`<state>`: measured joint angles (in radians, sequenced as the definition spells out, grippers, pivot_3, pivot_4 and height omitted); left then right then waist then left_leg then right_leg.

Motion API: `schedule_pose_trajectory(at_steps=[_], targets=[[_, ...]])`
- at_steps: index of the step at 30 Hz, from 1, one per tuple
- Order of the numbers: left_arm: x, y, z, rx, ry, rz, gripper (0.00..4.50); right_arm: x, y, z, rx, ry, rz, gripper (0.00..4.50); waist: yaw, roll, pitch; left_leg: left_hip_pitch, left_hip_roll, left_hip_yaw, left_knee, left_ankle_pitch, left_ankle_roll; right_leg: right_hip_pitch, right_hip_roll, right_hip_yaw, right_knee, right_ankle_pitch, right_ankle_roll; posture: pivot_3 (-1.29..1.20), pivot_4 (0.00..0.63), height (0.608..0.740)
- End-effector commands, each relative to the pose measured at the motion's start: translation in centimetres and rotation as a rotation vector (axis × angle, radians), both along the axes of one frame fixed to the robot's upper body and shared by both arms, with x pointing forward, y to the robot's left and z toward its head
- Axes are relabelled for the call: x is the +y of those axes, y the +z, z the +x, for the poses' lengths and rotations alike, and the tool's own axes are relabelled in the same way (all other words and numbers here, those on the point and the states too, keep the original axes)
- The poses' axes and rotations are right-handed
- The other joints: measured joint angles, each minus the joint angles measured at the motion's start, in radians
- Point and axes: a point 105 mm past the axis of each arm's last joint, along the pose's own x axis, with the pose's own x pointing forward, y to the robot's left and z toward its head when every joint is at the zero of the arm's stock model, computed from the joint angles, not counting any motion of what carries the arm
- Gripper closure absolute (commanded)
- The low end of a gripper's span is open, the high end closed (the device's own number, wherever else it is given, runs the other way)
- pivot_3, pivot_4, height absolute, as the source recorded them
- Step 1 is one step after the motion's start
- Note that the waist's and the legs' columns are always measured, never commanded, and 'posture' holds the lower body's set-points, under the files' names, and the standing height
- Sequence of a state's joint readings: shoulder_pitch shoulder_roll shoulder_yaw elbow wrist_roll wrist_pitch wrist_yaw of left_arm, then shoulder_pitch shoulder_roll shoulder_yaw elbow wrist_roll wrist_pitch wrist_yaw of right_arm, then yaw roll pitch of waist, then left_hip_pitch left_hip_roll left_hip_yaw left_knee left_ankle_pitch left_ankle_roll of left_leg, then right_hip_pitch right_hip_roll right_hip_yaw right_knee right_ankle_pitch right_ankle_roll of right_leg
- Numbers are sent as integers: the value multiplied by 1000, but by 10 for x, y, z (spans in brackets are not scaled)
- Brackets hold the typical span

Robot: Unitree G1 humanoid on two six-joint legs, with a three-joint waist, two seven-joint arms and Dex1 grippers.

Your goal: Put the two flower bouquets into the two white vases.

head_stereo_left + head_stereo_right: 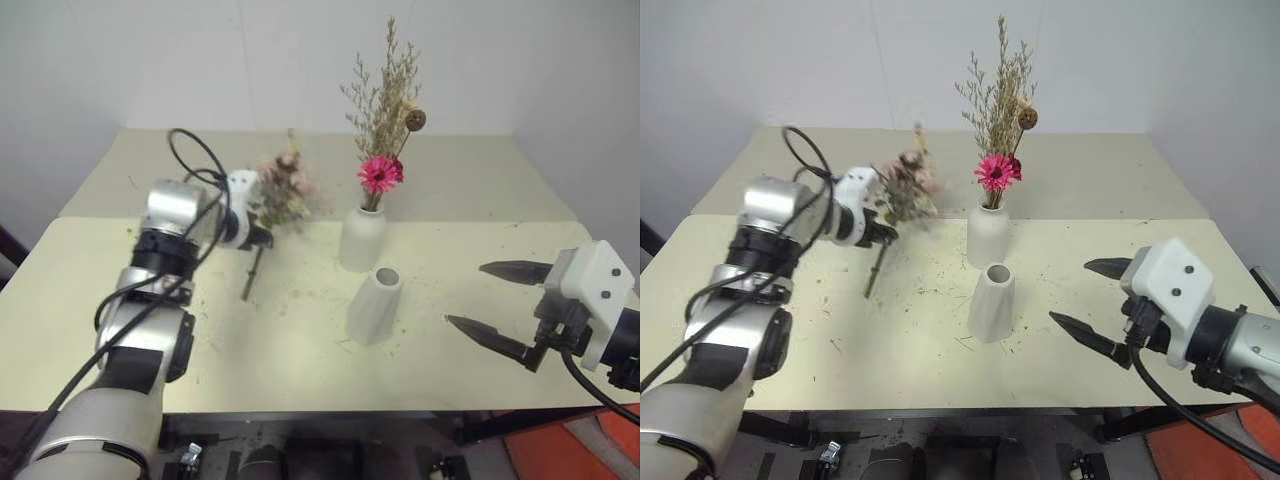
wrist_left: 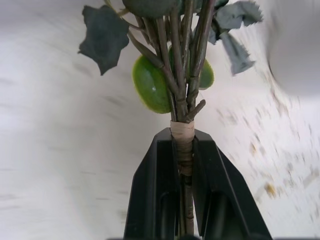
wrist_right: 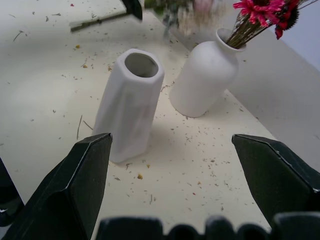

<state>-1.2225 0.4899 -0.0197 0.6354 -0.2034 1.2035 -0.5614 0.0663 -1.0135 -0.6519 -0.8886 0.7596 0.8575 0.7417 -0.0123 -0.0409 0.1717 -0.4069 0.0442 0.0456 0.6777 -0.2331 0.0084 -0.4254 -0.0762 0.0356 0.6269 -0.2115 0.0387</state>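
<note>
My left gripper (image 1: 258, 238) is shut on the taped stems of the fuller bouquet (image 1: 285, 190), which has pale pink roses and green leaves. The bouquet is held above the table's left middle, its stem end (image 1: 250, 280) pointing down. The left wrist view shows both fingers (image 2: 155, 190) clamped on the stems (image 2: 183, 135). The slim bouquet with the magenta gerbera (image 1: 380, 173) stands in the rounded bottle-shaped vase (image 1: 362, 238). In front of it stands the tapered vase (image 1: 375, 305), mouth empty. My right gripper (image 1: 465, 294) hovers open to the right of the vases, facing the tapered vase (image 3: 131, 102).
The pale table (image 1: 500, 180) is strewn with small dried plant crumbs around the vases. A white wall rises behind the table's far edge. The table's front edge runs just below my arms.
</note>
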Motion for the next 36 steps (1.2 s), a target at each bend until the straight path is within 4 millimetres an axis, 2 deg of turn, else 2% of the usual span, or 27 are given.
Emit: schedule_pose_trajectory(at_steps=[1, 4, 6, 7, 10, 15, 25, 30, 36], targets=[[0, 81, 3, -330, 6, -184, 4396, -4, 12, -2, -55, 2, -23, 0, 1, 0, 0, 0, 0, 0, 0, 0, 0, 0, 0, 0, 0, 0, 0, 0, 150, 740], [-15, 130, -18, -474, -124, -504, 4396, -8, 13, -1, -56, -7, -34, 0, 11, 0, 0, -1, 0, 0, 0, 0, 0, 0, -1, -1, 0, 0, 0, 0, 150, 740], [-29, 149, -39, -596, -273, -602, 4396, -12, 16, -1, -58, -13, -35, 0, 15, 0, 0, -1, 0, 0, 1, 0, 0, 0, -1, -1, 0, 0, 0, 0, 150, 740], [-37, 151, -49, -660, -354, -614, 4396, -14, 17, -2, -58, -15, -34, 0, 15, 0, 0, -1, 0, 0, 1, 0, 0, 0, -1, -1, -1, 0, 0, 0, 150, 740], [-56, 147, -66, -770, -523, -645, 4396, -21, 17, -2, -50, -44, -47, 0, 17, 1, -1, 1, 0, 2, 0, 0, 0, 2, -1, 0, -1, 0, 0, 0, 150, 740], [-80, 142, -77, -835, -708, -725, 4396, -29, 15, -5, -50, -86, -67, 0, 20, 1, 0, 3, 0, 1, 1, 1, -2, 3, 0, 0, 1, 1, -1, 0, 150, 740], [-138, 125, -89, -747, -1082, -856, 4396, -42, 11, -20, -37, -180, -79, 0, 23, 0, 0, 1, -1, 1, 1, 1, -1, 3, 0, 0, -2, 1, 0, 0, 150, 740], [-154, 118, -93, -754, -1156, -831, 4396, -38, 6, -30, -2, -173, -65, 0, 19, 0, 0, 1, -1, 1, 1, 0, 0, 3, 0, 0, -3, 0, 0, 0, 150, 740], [-161, 115, -98, -704, -1204, -838, 4396, -32, -1, -40, 45, -138, -48, 0, 15, 0, 0, 1, -1, 0, 1, 0, 0, 3, 0, 0, -2, 0, 0, 0, 150, 740]])
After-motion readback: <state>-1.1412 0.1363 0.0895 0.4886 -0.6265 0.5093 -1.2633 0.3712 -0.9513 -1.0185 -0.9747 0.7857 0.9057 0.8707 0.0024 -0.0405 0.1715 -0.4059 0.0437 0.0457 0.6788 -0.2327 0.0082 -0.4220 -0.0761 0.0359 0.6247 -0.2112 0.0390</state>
